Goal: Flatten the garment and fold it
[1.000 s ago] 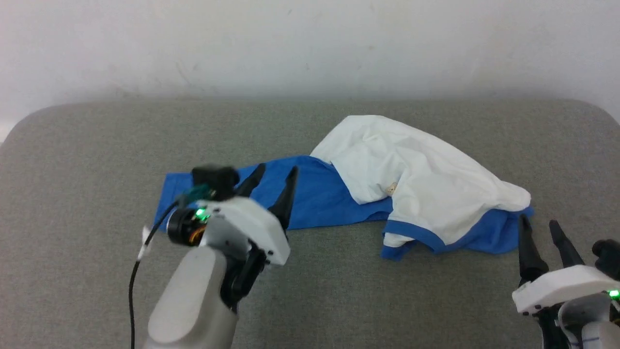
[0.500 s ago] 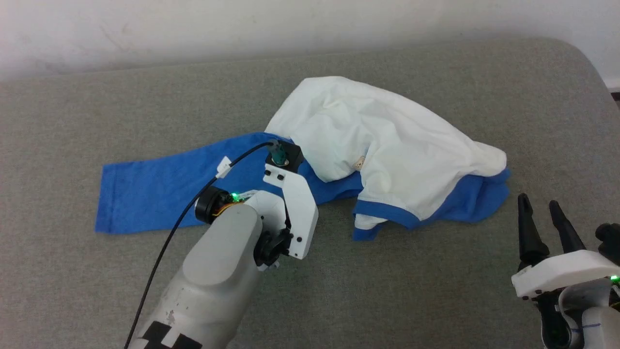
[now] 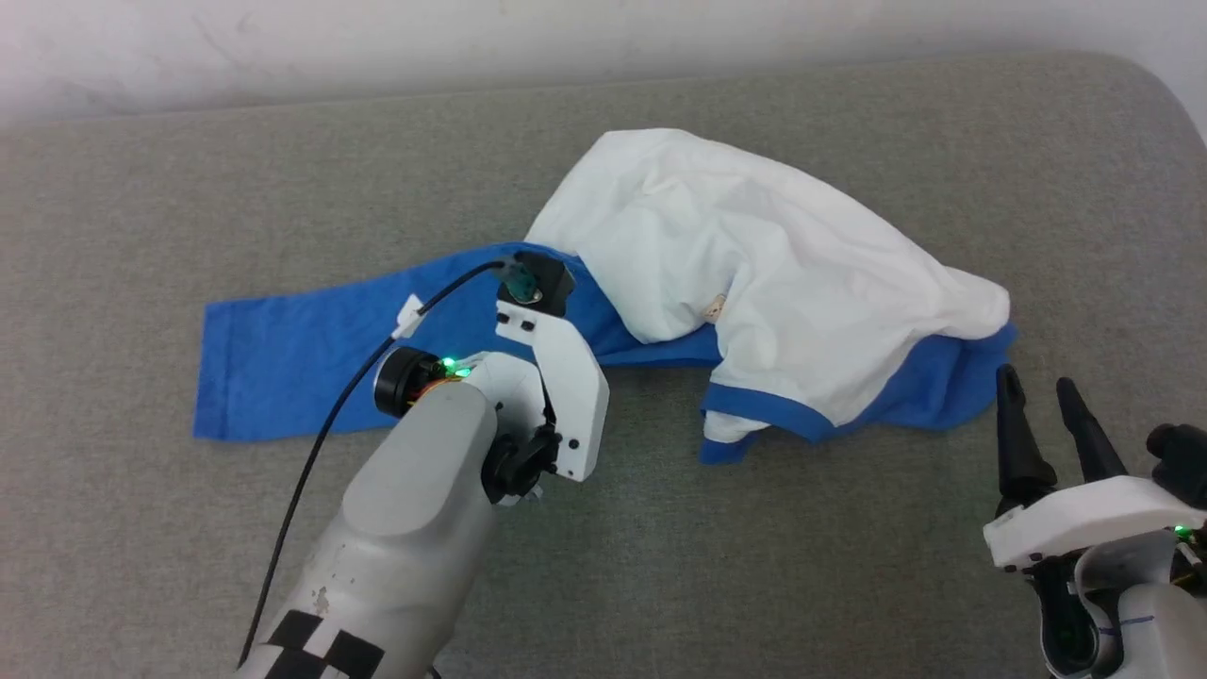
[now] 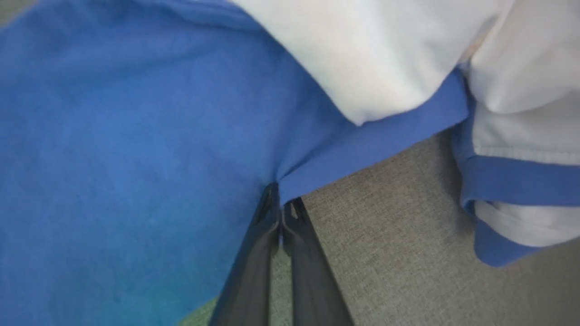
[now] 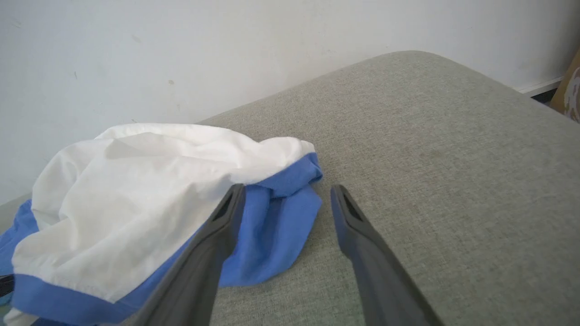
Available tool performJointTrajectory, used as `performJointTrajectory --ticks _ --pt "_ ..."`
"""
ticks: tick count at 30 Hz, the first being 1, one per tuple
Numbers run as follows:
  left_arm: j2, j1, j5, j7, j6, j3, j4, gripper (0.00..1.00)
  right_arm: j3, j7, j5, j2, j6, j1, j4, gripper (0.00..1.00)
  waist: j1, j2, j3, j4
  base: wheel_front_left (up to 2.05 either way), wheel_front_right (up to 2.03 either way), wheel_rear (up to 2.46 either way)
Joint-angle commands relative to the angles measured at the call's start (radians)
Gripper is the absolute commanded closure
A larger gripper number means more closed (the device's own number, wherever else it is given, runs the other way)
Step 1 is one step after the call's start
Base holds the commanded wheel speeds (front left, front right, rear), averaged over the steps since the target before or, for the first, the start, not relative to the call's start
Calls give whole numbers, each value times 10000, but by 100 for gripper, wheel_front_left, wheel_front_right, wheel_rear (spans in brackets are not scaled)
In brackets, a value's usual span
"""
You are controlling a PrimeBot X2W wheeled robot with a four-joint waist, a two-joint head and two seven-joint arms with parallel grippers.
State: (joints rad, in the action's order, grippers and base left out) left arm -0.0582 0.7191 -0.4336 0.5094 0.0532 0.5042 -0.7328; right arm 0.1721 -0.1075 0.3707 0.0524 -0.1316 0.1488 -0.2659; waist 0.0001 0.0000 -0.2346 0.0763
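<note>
The garment (image 3: pixel 783 273) lies crumpled on the grey cushion: a white bunched body to the right and a long blue sleeve (image 3: pixel 302 358) stretched flat to the left. A small tan print shows on the white part. My left gripper (image 4: pixel 278 199) is shut on the near edge of the blue fabric (image 4: pixel 136 136), close to where the white body begins. In the head view its white wrist (image 3: pixel 556 377) hides the fingers. My right gripper (image 3: pixel 1037 391) stands open just short of the garment's right blue end (image 5: pixel 272 217), touching nothing.
The grey padded surface (image 3: pixel 849 566) runs wide in front of the garment and to both sides. A pale wall (image 5: pixel 226 54) rises behind it. The cushion's rounded right corner (image 5: pixel 476 81) is well beyond my right arm. A black cable (image 3: pixel 311 471) trails from my left wrist.
My left gripper came down from above the blue sleeve and shut on its near edge. The head camera tilted down, shifting the picture. My right gripper stayed open in place.
</note>
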Motion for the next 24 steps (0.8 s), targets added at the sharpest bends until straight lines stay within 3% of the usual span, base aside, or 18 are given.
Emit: performJointTrajectory --ticks 1,6,9,17,18,23,24 --pt "-17 -371 -226 -106 124 -110 -79 100 -19 -32 25 -22 9 91 -59 0 -1 0 195 -222 0 0 0" --pt "-414 -741 -1117 -878 94 -1170 1177 100 -13 -42 8 -22 9 -88 -235 0 -1 0 592 -617 0 0 0" --pt "-988 -1422 -1613 -1080 -214 -1969 2399 100 20 -46 -23 -22 9 -190 -321 0 -1 0 853 -844 0 0 0" --pt "-2589 -4002 -2113 -1191 -2304 -4364 5604 100 85 11 -109 -22 9 -414 -430 0 -1 0 1406 -1439 0 0 0" --pt "-2589 -4002 -2113 -1191 -2304 -4364 5604 100 85 11 -109 -22 9 -414 -430 0 -1 0 1406 -1439 0 0 0" --pt "-2751 -5469 -2138 -1151 -3616 -5354 6330 100 -85 7 -27 -22 9 -429 -499 0 -1 0 1587 -1570 0 0 0" --pt "-2688 -5673 -2234 -1085 -3719 -5440 6346 93 -132 5 -9 -22 9 -424 -523 0 -1 0 1607 -1577 0 0 0"
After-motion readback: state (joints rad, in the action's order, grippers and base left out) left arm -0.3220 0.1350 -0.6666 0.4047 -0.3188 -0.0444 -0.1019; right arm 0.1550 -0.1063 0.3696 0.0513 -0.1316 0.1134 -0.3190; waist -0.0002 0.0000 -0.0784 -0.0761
